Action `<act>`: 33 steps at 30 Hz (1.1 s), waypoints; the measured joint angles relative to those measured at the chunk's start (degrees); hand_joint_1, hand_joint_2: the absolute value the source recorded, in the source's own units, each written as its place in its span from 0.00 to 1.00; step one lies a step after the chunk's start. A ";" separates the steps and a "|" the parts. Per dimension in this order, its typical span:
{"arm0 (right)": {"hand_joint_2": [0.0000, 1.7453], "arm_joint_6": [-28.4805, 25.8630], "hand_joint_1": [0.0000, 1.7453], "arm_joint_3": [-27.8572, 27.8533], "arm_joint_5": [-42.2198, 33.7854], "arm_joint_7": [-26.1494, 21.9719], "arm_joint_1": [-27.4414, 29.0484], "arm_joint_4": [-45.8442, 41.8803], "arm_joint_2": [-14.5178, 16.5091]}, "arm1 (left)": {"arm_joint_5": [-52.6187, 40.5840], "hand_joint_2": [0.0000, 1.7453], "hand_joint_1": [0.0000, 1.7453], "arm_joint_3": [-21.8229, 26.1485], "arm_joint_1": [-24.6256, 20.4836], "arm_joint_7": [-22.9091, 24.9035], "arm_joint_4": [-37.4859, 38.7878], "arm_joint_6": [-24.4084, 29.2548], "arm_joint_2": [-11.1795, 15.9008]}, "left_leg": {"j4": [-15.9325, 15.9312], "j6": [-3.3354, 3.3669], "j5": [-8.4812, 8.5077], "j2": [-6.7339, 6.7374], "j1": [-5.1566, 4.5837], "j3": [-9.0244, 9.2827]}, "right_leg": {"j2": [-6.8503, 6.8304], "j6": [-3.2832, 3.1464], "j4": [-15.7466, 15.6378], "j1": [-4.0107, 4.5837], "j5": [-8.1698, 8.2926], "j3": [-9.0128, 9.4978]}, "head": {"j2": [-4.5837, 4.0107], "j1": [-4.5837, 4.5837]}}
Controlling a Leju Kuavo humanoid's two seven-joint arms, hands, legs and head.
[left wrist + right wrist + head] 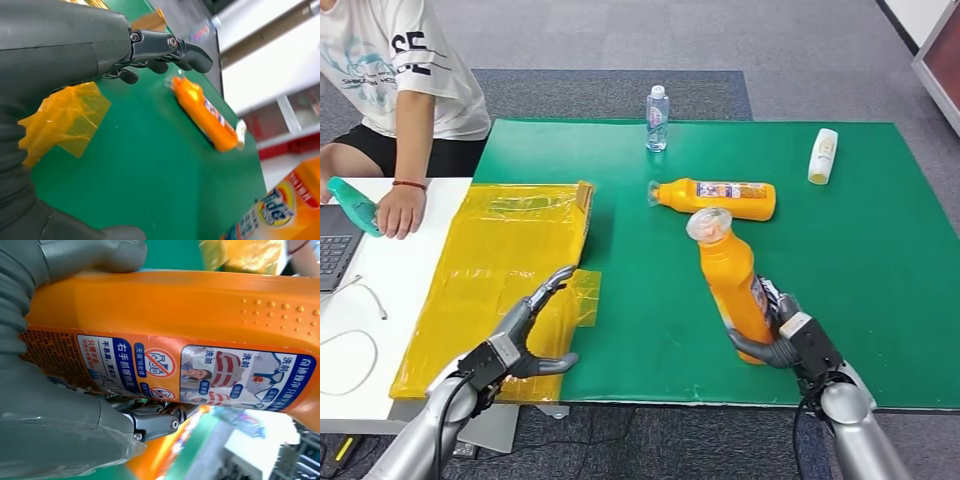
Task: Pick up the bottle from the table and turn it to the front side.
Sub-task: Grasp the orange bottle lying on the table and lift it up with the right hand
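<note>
R hand (782,335) w/ tilted orange bottle (733,280)

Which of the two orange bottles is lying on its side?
The far orange bottle lies flat on the green mat; the near orange bottle is held tilted in the right hand.

Green mat (848,300) over the table, white tabletop (403,290) at the left edge. On the mat: 1 orange bottle (720,198) lying flat, clear water bottle (656,118) upright, white bottle (823,155) lying, yellow plastic sheet (501,270) overlapping the white top.
</note>
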 joint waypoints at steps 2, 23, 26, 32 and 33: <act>1.00 0.99 1.00 1.61 0.15 -0.44 -0.83 -0.54 1.02 | 0.90 1.00 0.00 -0.94 -3.15 -1.92 3.05 -4.63 -0.08 | 0.00 -0.02 0.04 0.00 0.00 0.00 | 0.01 -0.02 0.01 0.00 0.05 0.00 | 0.00 -0.01; 1.00 -0.90 1.00 19.64 1.82 0.03 -9.05 -0.67 5.62 | 12.62 1.00 0.00 -15.71 -19.54 -4.36 9.60 -26.87 7.15 | 0.00 -0.05 0.17 0.00 0.00 0.00 | 0.00 -0.06 0.03 0.01 0.10 -0.02 | 0.00 -0.01; 1.00 -2.26 1.00 20.40 2.64 0.33 -9.08 -0.22 5.63 | 12.55 1.00 0.00 -16.16 -19.43 -4.36 9.59 -25.18 7.55 | 0.00 -0.05 0.17 0.00 0.01 -0.01 | 0.00 -0.06 0.03 0.01 0.10 -0.02 | 0.00 -0.02; 1.00 -3.85 1.00 21.18 3.27 0.44 -8.79 0.42 5.63 | 12.13 1.00 0.00 -16.70 -18.71 -4.37 9.32 -20.88 7.90 | 0.00 -0.06 0.16 0.00 0.01 -0.01 | 0.00 -0.06 0.03 0.02 0.09 -0.04 | 0.00 -0.02; 1.00 -4.13 1.00 21.27 3.34 0.50 -8.64 0.44 5.63 | 12.11 1.00 0.00 -16.71 -18.48 -4.37 9.09 -19.78 7.90 | 0.00 -0.06 0.16 0.00 0.01 -0.01 | 0.00 -0.06 0.03 0.02 0.09 -0.04 | 0.00 -0.02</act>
